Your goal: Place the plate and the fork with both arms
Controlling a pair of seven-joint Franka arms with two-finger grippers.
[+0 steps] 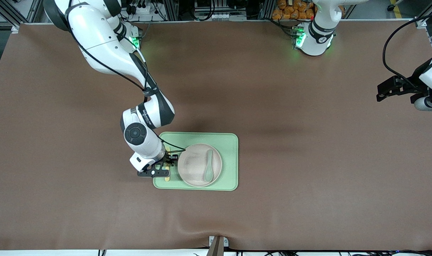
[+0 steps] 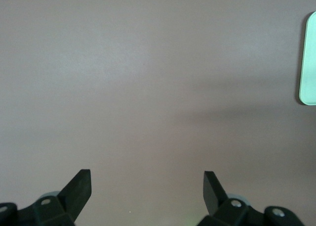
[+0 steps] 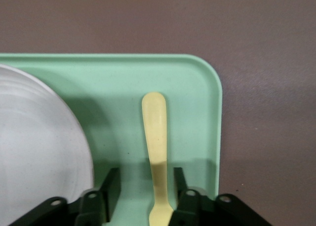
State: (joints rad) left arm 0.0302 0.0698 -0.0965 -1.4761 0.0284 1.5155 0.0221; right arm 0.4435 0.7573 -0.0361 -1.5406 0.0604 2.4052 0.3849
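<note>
While the brown matte worktop (image 1: 273,106) takes up most of the scene, the action is all on the rectangular light-green tray (image 1: 226,142) with its rounded corners and low raised lip. The plate (image 1: 194,167), round, shallow, pale beige-pink with a soft rim, sits on the tray with a teal-green spoon (image 1: 209,167) lying in it. Between the plate and the tray's edge toward the right arm's end lies the fork (image 3: 157,152), smooth pale-yellow plastic; its tines are cut off in the right wrist view and mostly hidden under the arm from the front. The right end effector (image 3: 145,196) is down over it, fingers spread either side of the handle, not pinching it. The left end effector (image 2: 147,191) waits over bare worktop, fingers wide apart.
</note>
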